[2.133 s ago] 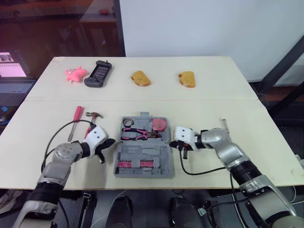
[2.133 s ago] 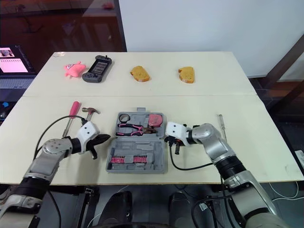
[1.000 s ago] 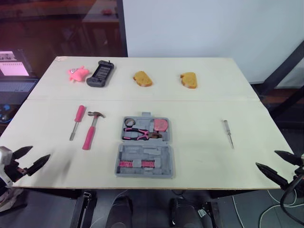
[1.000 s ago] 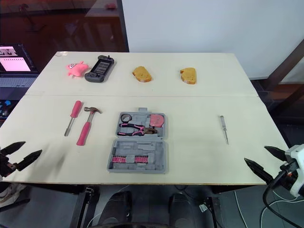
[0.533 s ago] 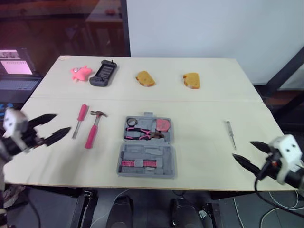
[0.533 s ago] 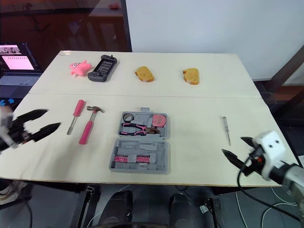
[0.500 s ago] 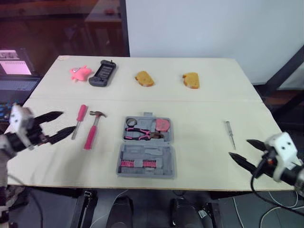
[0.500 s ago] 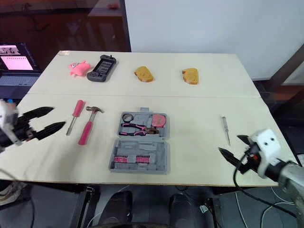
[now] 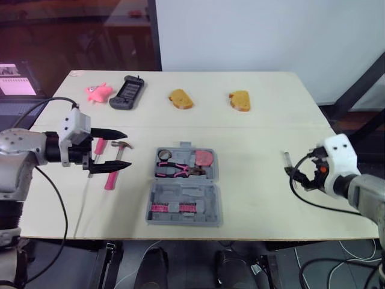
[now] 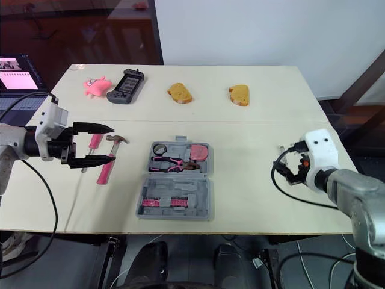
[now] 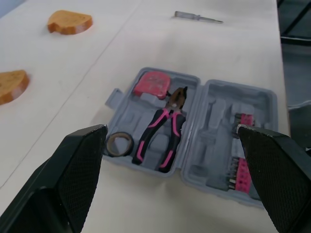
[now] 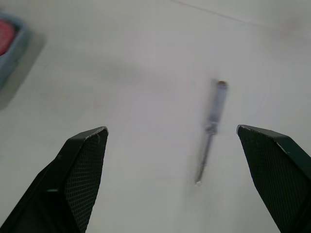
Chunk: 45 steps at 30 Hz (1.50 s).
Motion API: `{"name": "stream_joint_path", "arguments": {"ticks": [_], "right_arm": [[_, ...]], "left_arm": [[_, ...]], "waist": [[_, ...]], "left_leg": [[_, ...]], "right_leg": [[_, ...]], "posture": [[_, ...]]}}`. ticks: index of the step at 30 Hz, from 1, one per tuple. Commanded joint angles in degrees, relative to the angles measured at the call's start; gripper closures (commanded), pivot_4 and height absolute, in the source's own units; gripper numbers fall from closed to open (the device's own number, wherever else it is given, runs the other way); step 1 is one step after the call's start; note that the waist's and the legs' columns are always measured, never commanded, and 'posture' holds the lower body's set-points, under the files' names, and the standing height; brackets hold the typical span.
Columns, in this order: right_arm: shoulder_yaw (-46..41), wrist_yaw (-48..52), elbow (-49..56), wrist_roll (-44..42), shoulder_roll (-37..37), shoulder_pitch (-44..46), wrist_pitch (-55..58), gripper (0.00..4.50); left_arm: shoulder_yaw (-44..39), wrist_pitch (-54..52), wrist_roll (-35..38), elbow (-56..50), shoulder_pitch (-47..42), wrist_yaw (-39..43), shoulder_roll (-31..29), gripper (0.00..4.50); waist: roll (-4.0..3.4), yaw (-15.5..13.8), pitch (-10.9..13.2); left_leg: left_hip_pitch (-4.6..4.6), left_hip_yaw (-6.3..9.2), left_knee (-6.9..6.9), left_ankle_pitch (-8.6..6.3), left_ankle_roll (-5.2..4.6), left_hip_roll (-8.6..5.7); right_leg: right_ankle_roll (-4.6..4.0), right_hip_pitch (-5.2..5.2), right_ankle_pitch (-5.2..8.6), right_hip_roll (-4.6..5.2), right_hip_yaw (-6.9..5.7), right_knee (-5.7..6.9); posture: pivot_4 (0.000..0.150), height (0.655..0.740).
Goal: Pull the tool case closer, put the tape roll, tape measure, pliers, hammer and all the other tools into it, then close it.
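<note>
The left gripper (image 9: 124, 149) hangs wide open over the hammer (image 9: 110, 179). The right gripper (image 12: 171, 128) (wide open too) hangs over the thin screwdriver (image 12: 210, 128).

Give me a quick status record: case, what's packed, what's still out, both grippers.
case: tool case open, mid-table
packed: pliers, tape roll, tape measure
loose, left of case: hammer, pink screwdriver
loose, right of case: small screwdriver
left gripper: jaws open, by the hammer
right gripper: jaws open, pointed at the small screwdriver
</note>
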<state>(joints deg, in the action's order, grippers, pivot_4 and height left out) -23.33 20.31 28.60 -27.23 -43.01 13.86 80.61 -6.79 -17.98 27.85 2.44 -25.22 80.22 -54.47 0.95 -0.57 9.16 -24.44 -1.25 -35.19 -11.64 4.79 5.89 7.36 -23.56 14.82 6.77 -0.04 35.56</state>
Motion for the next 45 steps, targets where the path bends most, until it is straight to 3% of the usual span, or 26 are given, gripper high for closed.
{"name": "stream_joint_path", "arguments": {"ticks": [1, 9, 23, 36, 39, 45], "right_arm": [[0.80, -3.25, -6.75, 1.76, 2.94, 6.10, 4.01, 0.03], [14.91, -2.04, -27.92, 8.76, 0.10, 14.89, -6.27, 0.03], [21.78, 5.99, -61.54, 16.12, 0.56, 27.53, -23.78, 0.03], [21.79, 9.37, -68.96, 17.98, 2.80, 28.96, -28.20, 0.03], [21.83, 9.98, -68.69, 18.08, 2.95, 28.77, -28.81, 0.84], [22.30, 10.96, -69.41, 19.20, 2.91, 28.37, -31.42, 3.89]], "left_arm": [[-0.65, -0.54, 0.44, -4.35, 0.02, -2.50, 0.59, 0.00], [-4.49, -2.42, 1.86, -11.41, 7.18, -7.00, 0.48, 0.00], [-8.87, -7.04, 5.11, -17.21, 14.08, -12.87, 0.45, 0.00], [-11.05, -8.19, 5.78, -18.33, 15.93, -13.29, -1.37, 0.00], [-10.92, -8.14, 5.82, -18.16, 15.80, -13.41, -1.65, 0.00], [-10.44, -8.48, 5.99, -18.39, 15.52, -14.05, -1.55, 0.00]], "waist": [[-0.01, -0.03, 0.01], [-0.04, 0.07, 0.08], [-0.06, 0.43, 0.16], [-0.10, 1.50, 0.21], [-0.10, 1.48, 0.21], [-0.11, 1.42, 0.22]], "left_leg": [[0.01, 0.01, 0.01, -0.01, -0.02, 0.00], [-0.04, 0.01, -0.02, -0.01, -0.03, -0.01], [-0.03, 0.01, -0.04, 0.00, -0.03, -0.01], [-0.02, 0.01, -0.02, 0.00, -0.03, -0.01], [-0.02, 0.01, -0.02, 0.00, -0.02, -0.01], [-0.02, 0.01, -0.02, 0.00, -0.02, -0.01]], "right_leg": [[0.00, 0.00, 0.00, -0.01, 0.00, 0.01], [0.06, -0.12, 0.01, -0.01, 0.02, 0.22], [0.25, -0.22, 0.00, -0.02, 0.04, 0.46], [0.37, -0.25, -0.05, -0.02, 0.04, 0.53], [0.37, -0.25, -0.05, -0.02, 0.04, 0.54], [0.38, -0.25, -0.05, -0.02, 0.04, 0.54]], "posture": [[0.150, 0.7207], [0.150, 0.7207], [0.150, 0.7207], [0.150, 0.7207], [0.150, 0.7207], [0.150, 0.7207]]}}
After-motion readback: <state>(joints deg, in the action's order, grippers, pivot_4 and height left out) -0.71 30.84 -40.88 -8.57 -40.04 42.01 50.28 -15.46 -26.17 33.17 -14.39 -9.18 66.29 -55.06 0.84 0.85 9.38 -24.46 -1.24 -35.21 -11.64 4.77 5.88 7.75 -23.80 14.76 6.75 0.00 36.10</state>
